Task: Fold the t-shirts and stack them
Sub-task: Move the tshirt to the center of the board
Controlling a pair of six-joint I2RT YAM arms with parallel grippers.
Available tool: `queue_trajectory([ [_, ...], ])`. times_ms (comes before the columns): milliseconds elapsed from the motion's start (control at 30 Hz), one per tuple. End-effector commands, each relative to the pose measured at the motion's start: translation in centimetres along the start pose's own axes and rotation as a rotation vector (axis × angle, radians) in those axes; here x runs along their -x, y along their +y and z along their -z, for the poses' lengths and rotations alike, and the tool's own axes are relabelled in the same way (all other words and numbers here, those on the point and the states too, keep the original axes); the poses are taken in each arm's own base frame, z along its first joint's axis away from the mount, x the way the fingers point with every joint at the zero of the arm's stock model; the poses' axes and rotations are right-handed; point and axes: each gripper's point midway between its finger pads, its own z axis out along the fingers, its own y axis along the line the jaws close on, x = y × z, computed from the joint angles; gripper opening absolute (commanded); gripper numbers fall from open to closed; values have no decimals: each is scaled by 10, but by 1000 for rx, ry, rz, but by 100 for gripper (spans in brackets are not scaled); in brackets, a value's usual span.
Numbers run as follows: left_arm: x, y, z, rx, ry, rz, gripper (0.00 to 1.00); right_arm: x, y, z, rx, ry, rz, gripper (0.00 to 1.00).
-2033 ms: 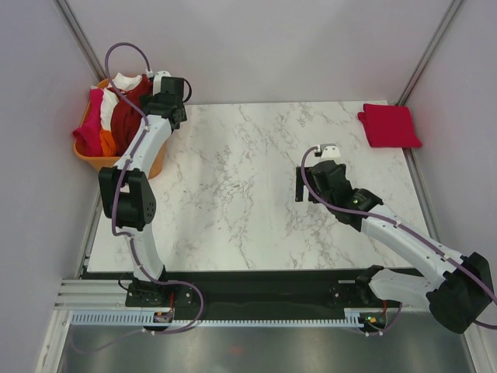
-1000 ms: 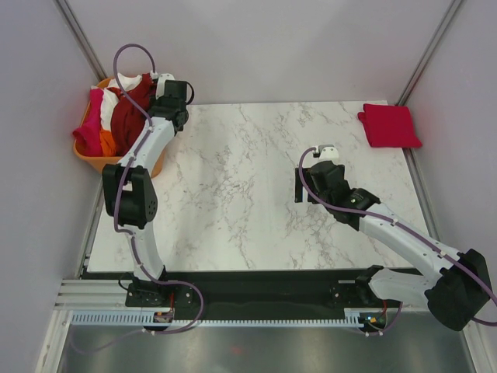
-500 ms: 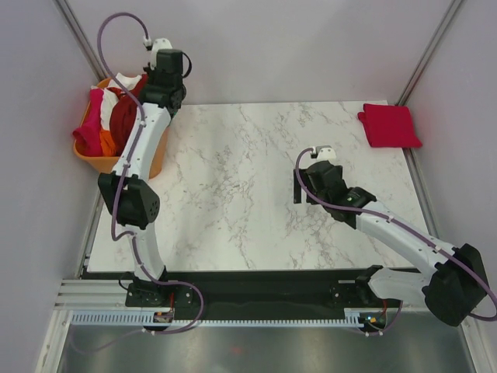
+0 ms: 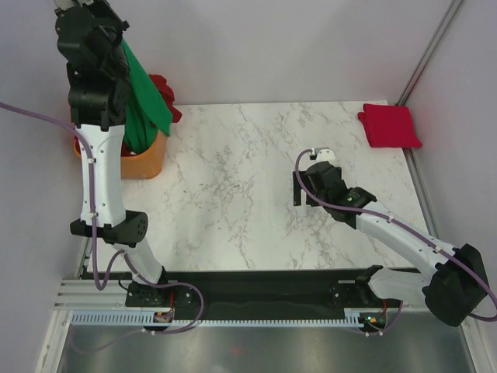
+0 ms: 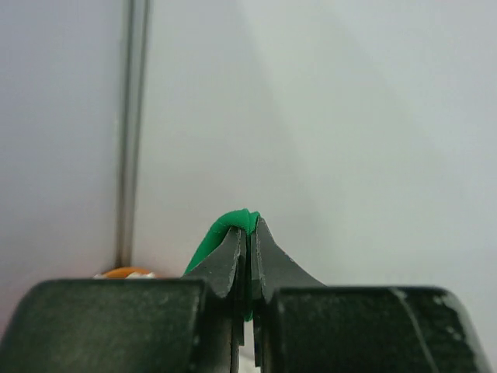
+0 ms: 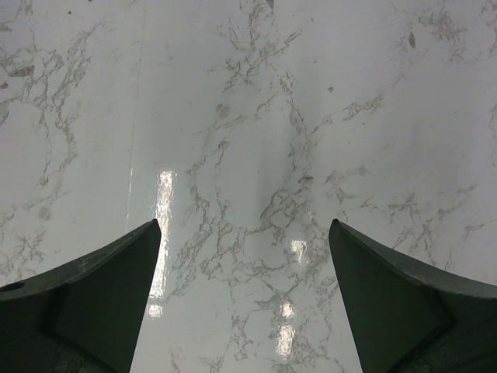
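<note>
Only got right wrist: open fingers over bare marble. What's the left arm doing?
Observer: Left gripper is shut on a green shirt, held high over the basket.
Operator: Shirt clear of the basket?
Observer: No, its lower end hangs down into the basket.
Operator: Anything folded yet?
Observer: One red shirt lies folded at the far right corner of the table.

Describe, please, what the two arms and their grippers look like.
Both the left arm and right arm have white links joined by black joint housings, with a thin purple cable running along each. The left gripper and right gripper have dark, matte fingers tapering to points.
</note>
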Motion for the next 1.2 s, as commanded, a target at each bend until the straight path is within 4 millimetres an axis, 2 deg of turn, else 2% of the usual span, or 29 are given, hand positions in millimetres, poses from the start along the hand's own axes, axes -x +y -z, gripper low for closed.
queue_trajectory([
  [0, 103, -39, 39, -294, -225, 277, 2, 25, 4, 14, 12, -70, -41, 98],
  [33, 117, -44, 49, -344, -247, 335, 2, 28, 5, 16, 19, -81, -59, 98],
  [67, 134, -56, 61, -441, -285, 368, 2, 29, 5, 17, 21, -83, -63, 98],
  [167, 179, -71, 96, -631, -401, 450, 2, 33, 4, 22, 26, -100, -80, 98],
  [200, 202, -69, 108, -662, -482, 492, 2, 32, 4, 23, 24, -101, -81, 98],
  [267, 219, -71, 124, -732, -522, 547, 2, 36, -1, 28, 10, -122, -94, 98],
  [300, 224, -71, 129, -757, -527, 568, 2, 36, -4, 28, -3, -124, -96, 98],
  [400, 227, -96, 160, -988, -492, 636, 2, 44, -22, 36, -100, -159, -125, 98],
  [433, 236, -99, 174, -1072, -488, 719, 2, 47, -29, 39, -137, -168, -136, 98],
  [467, 243, -100, 185, -1128, -492, 742, 2, 48, -44, 44, -221, -182, -138, 98],
  [533, 245, -104, 190, -1164, -478, 790, 2, 62, -52, 55, -267, -220, -165, 98],
  [567, 244, -106, 193, -1176, -465, 806, 2, 65, -60, 60, -302, -227, -174, 98],
  [600, 238, -110, 191, -1194, -435, 821, 2, 77, -64, 68, -314, -264, -202, 98],
  [733, 222, -134, 218, -1390, -327, 852, 2, 103, -69, 89, -315, -337, -241, 98],
  [767, 210, -144, 226, -1434, -260, 859, 2, 107, -74, 94, -333, -349, -248, 98],
  [800, 161, -169, 208, -1409, -104, 864, 2, 118, -78, 105, -347, -381, -268, 98],
  [833, 154, -167, 221, -1420, -75, 848, 5, 124, -88, 112, -389, -403, -285, 98],
  [867, 86, -195, 215, -1392, 105, 843, 9, 126, -96, 117, -422, -405, -288, 98],
  [900, 59, -203, 222, -1385, 164, 819, 13, 137, -102, 130, -438, -434, -315, 98],
  [933, 28, -209, 227, -1365, 225, 791, 29, 142, -110, 138, -470, -452, -333, 98],
  [967, -33, -219, 244, -1324, 380, 784, 32, 143, -122, 146, -504, -454, -349, 98],
  [1000, -65, -224, 259, -1321, 473, 777, 32, 152, -127, 160, -510, -485, -377, 98],
  [1033, -89, -230, 276, -1329, 548, 773, 32, 155, -133, 168, -523, -501, -393, 98],
  [1067, -115, -245, 307, -1366, 647, 770, 32, 162, -141, 179, -539, -524, -412, 98],
  [1100, -117, -257, 323, -1401, 677, 774, 32, 165, -145, 186, -545, -537, -420, 98],
  [1133, -119, -275, 350, -1459, 722, 782, 32, 168, -149, 190, -559, -541, -422, 98],
  [1167, -274, -236, 318, -981, 919, 228, 99, 174, -149, 197, -546, -546, -414, 98],
])
